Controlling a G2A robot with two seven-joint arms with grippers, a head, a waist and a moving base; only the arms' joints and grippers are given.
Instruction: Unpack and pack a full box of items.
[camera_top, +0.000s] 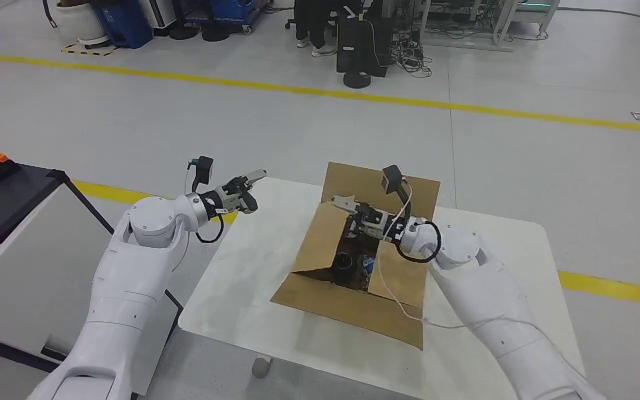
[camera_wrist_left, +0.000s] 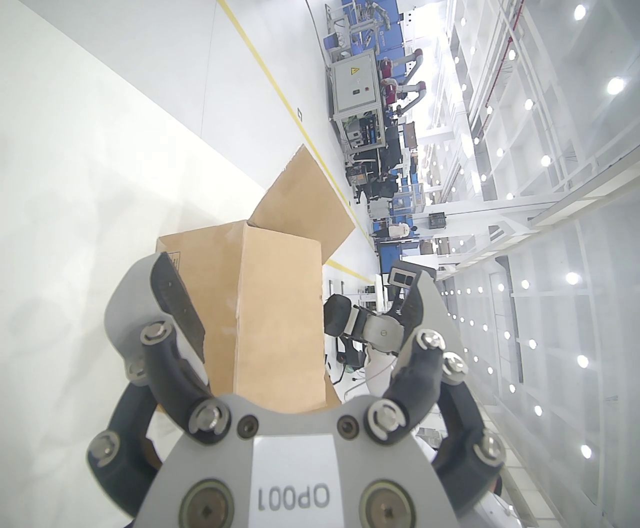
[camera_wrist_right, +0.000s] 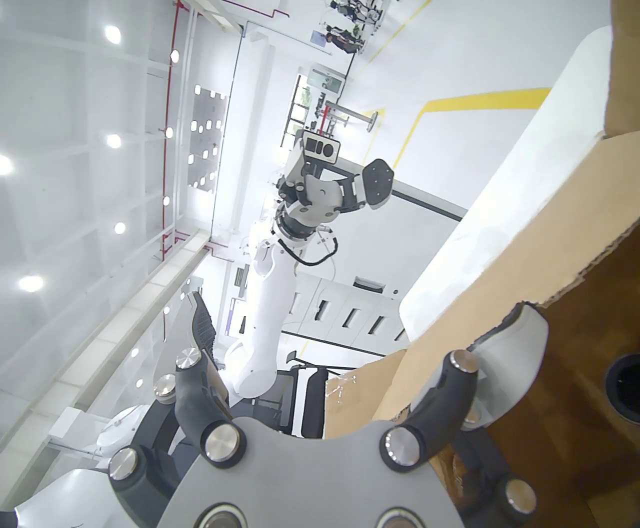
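The cardboard box (camera_top: 318, 245) stands open on the table (camera_top: 250, 290) (a dark round item (camera_top: 345, 266) lies inside). The right gripper (camera_top: 345, 202) is at the box's far rim, fingers spread, holding nothing. The left gripper (camera_top: 255, 178) hangs to the left of the box, also spread and empty.

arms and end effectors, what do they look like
The left arm and right arm are white shells with black wrist joints. The left end effector and right end effector have grey bases, black links with silver screws, and grey fingers with dark pads. The left one carries a white printed label; a black cable loops at its wrist.
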